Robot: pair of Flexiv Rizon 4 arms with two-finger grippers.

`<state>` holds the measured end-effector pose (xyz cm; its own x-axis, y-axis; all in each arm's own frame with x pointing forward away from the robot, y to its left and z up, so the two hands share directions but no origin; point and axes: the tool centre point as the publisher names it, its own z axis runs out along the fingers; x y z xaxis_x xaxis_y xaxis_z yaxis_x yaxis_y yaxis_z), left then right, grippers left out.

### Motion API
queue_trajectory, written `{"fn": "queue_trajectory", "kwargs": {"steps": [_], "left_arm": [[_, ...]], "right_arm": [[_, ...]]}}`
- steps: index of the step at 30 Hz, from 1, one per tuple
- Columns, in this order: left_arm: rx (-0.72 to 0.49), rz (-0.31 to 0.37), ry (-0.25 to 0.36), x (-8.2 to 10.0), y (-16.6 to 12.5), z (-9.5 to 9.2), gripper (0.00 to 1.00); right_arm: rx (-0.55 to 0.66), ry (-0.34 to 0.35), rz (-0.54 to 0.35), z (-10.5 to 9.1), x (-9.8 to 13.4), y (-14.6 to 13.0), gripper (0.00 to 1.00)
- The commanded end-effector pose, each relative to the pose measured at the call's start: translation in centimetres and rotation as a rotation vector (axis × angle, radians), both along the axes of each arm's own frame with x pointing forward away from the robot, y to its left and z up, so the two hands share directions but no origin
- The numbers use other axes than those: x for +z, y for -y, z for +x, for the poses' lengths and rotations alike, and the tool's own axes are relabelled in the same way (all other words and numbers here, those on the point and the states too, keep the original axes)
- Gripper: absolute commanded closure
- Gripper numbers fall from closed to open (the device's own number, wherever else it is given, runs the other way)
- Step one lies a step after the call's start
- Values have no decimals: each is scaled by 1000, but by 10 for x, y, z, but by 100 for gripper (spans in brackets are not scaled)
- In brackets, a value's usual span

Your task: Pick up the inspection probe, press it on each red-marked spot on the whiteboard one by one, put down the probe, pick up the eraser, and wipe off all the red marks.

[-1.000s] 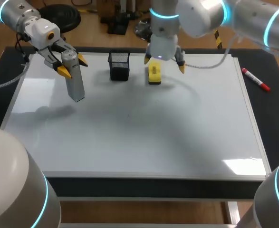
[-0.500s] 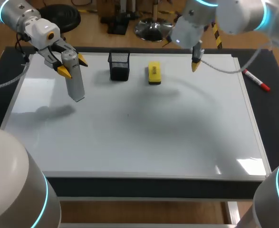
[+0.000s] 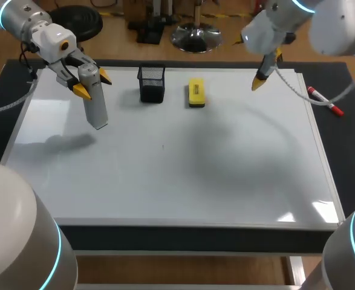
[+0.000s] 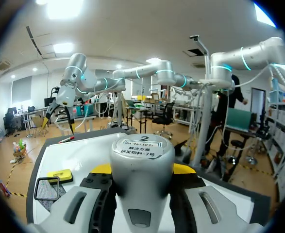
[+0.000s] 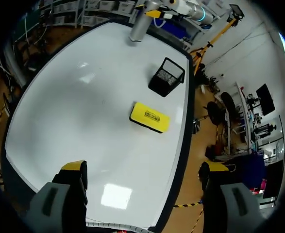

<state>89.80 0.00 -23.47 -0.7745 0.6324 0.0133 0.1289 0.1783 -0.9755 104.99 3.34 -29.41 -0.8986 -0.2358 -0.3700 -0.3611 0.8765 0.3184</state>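
Note:
My left gripper is shut on the grey cylindrical probe, held tilted over the whiteboard's far left part with its lower end close to the surface. In the left wrist view the probe fills the space between both fingers. The yellow eraser lies at the board's far middle. My right gripper hangs open and empty above the far right part, to the right of the eraser. I see no red marks on the board, only a tiny dark dot.
A black mesh holder stands just left of the eraser. A red marker lies on the dark mat beyond the board's right edge. A dark rim runs along the board's near side.
My right arm has swung away from just above the eraser to the far right part of the board, still open. The left arm and the probe have kept still.

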Motion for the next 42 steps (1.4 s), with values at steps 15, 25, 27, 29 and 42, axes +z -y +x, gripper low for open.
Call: {"fn": "queue_trajectory", "kwargs": {"steps": [15,25,27,29,42], "left_arm": [[1,2,2,2,1,-1,100],[1,2,2,2,1,-1,100],[1,2,2,2,1,-1,100],[1,2,2,2,1,-1,100],[1,2,2,2,1,-1,100]], "right_arm": [[-67,5,115,-7,17,17,0],[-67,5,115,-7,17,17,0],[-67,5,115,-7,17,17,0],[-67,5,115,-7,17,17,0],[-67,5,115,-7,17,17,0]]}}
